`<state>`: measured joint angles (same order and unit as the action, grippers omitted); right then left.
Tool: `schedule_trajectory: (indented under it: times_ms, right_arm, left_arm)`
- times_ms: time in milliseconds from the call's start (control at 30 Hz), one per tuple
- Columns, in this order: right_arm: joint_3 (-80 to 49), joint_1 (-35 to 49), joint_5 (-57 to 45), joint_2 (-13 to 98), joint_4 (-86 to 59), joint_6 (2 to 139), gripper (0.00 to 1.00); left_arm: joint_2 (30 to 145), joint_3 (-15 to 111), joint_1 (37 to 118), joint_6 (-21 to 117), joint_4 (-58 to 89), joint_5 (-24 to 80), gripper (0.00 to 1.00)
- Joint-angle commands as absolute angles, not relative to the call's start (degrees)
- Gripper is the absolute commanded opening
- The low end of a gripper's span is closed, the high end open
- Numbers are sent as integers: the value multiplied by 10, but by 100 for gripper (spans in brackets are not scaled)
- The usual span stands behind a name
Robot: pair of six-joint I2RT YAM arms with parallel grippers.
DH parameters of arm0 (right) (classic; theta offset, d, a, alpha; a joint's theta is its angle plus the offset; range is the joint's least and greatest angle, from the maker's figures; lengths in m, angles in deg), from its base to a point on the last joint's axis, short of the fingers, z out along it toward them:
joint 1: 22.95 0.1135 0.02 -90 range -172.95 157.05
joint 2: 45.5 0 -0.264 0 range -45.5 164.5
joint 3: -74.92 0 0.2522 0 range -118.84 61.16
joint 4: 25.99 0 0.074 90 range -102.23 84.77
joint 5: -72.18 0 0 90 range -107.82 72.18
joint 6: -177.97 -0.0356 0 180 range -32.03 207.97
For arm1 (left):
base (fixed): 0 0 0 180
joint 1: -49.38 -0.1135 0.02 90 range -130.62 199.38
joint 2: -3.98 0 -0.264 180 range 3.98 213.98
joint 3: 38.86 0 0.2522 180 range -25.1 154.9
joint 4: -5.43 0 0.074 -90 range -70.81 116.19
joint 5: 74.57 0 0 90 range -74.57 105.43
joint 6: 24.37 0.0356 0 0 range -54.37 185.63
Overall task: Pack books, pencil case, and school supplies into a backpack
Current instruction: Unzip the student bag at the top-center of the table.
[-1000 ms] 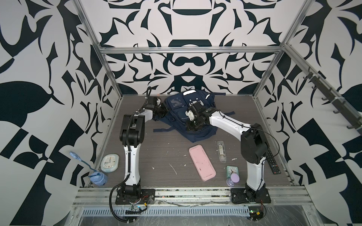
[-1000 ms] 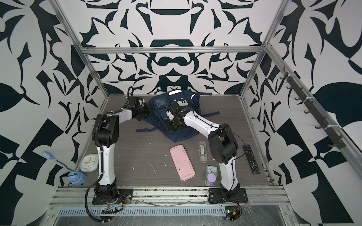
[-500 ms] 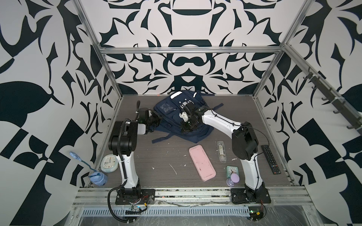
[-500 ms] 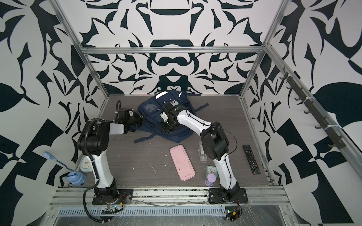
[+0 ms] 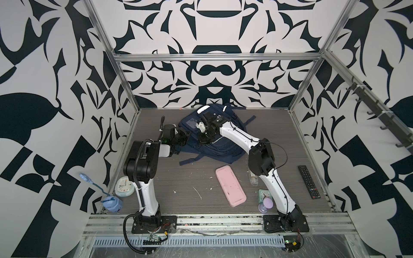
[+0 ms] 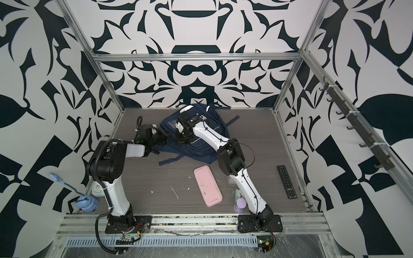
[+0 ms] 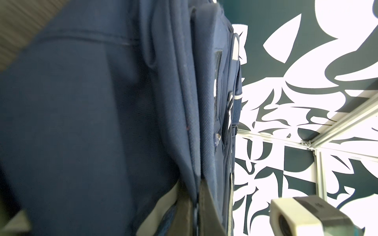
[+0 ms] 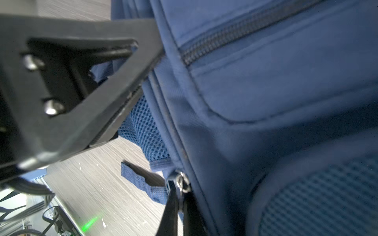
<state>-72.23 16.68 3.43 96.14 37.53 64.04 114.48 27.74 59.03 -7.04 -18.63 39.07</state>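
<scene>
The navy backpack (image 5: 223,145) (image 6: 201,145) lies at the back middle of the table. My left gripper (image 5: 185,136) (image 6: 166,134) is shut on a fold of fabric at the backpack's left edge; in the left wrist view the gripper (image 7: 197,206) pinches the seam of the backpack (image 7: 81,122). My right gripper (image 5: 202,140) (image 6: 180,139) (image 8: 181,204) is shut on a metal zipper pull (image 8: 182,181) on the backpack (image 8: 266,92). The pink pencil case (image 5: 230,188) (image 6: 207,188) lies flat in front. The clear packet of school supplies (image 5: 253,178) shows partly beside the right arm. The books are out of view.
A black remote (image 5: 309,185) lies at the right. A mint clock (image 5: 262,194) and a purple hourglass thing (image 5: 267,203) stand near the right arm's base. A white clock (image 5: 124,189) and a blue gadget (image 5: 111,202) sit front left. A loose strap (image 5: 190,159) trails forward.
Both grippers have moved to the left while holding on, the right one farther. The backpack has shifted and turned with them. The left arm's elbow has swung down toward the front.
</scene>
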Motion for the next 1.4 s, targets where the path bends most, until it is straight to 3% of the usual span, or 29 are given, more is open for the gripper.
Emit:
schedule_trajectory:
  times_ms: [0,433,633,867,1000,1200,1367]
  right_arm:
    - [-790,165,21,977,375,635,0]
    - [-792,127,26,1001,364,639,0]
    - [-803,119,37,1017,360,647,0]
    - [-818,119,42,1025,366,655,0]
    - [-762,121,40,990,353,655,11]
    - [-629,127,25,881,314,656,35]
    - [-515,131,14,783,287,655,46]
  left_arm:
    - [1098,260,593,-59,-185,419,0]
    - [1006,140,571,-47,-139,364,0]
    - [948,82,574,-39,-108,327,7]
    - [930,81,577,-24,-76,327,24]
    - [949,104,577,-16,-68,336,31]
    - [957,127,567,3,-52,330,31]
    - [966,144,552,20,-32,330,31]
